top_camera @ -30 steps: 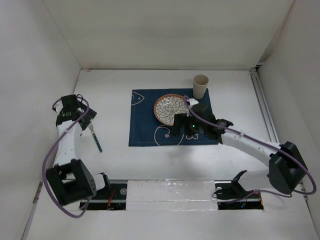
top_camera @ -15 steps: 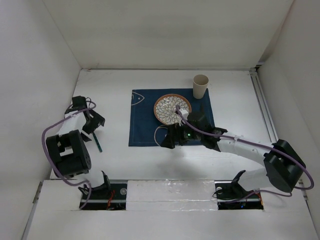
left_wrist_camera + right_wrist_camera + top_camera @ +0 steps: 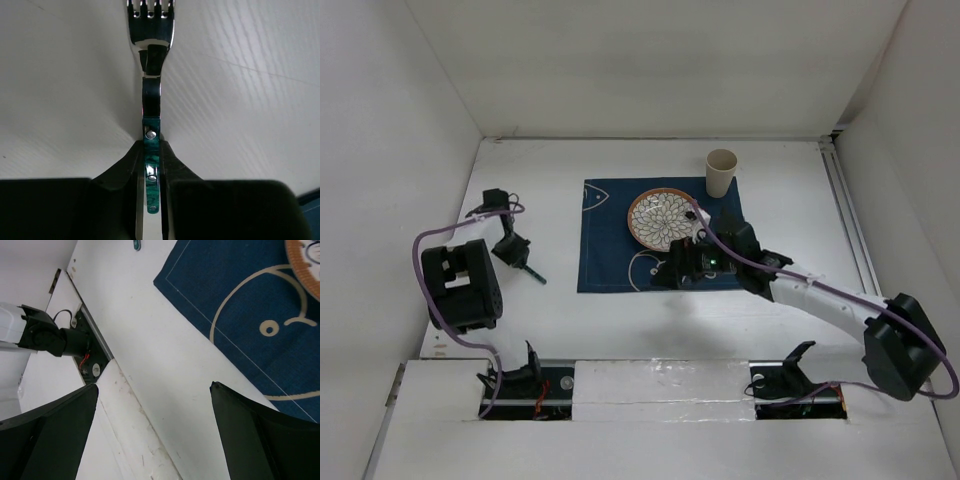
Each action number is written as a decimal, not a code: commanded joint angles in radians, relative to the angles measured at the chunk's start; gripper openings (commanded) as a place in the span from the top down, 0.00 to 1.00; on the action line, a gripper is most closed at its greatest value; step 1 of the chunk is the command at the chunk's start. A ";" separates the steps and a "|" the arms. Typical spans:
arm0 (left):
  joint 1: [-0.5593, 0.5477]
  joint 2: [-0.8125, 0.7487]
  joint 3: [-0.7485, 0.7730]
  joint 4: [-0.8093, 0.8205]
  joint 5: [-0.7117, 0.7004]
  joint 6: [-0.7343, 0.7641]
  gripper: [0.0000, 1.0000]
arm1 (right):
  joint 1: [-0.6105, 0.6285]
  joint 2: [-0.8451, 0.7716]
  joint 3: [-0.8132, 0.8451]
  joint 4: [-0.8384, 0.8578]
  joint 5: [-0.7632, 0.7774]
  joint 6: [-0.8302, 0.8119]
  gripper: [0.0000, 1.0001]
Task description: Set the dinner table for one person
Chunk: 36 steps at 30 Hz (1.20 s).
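Observation:
On the left of the white dinner table [image 3: 550, 165], my left gripper [image 3: 517, 256] is shut on a fork. The fork's green handle [image 3: 536, 277] sticks out toward the lower right. In the left wrist view the green handle [image 3: 151, 150] is pinched between the black fingers [image 3: 180, 175], and the steel tines [image 3: 150, 12] point away over the table. My right gripper [image 3: 665, 274] hovers open over the near edge of the navy placemat [image 3: 605, 235], nothing between its fingers [image 3: 252, 432]. A patterned plate [image 3: 663, 218] lies on the placemat, and a beige cup [image 3: 721, 172] stands at its far right corner.
White walls close in the table on the left, back and right. The arm bases and a taped strip [image 3: 650, 385] run along the near edge. In the right wrist view the placemat [image 3: 250, 310] shows at upper right and the left arm's base mount [image 3: 50, 337] at left.
My left gripper has shut on the fork's handle, and the fork has swung so its handle points to the lower right. The right gripper has shifted slightly over the placemat's near edge, still open.

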 commanded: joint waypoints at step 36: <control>-0.728 0.332 0.472 -0.152 -0.085 0.211 1.00 | -0.219 -0.370 0.164 -0.476 0.136 -0.242 0.00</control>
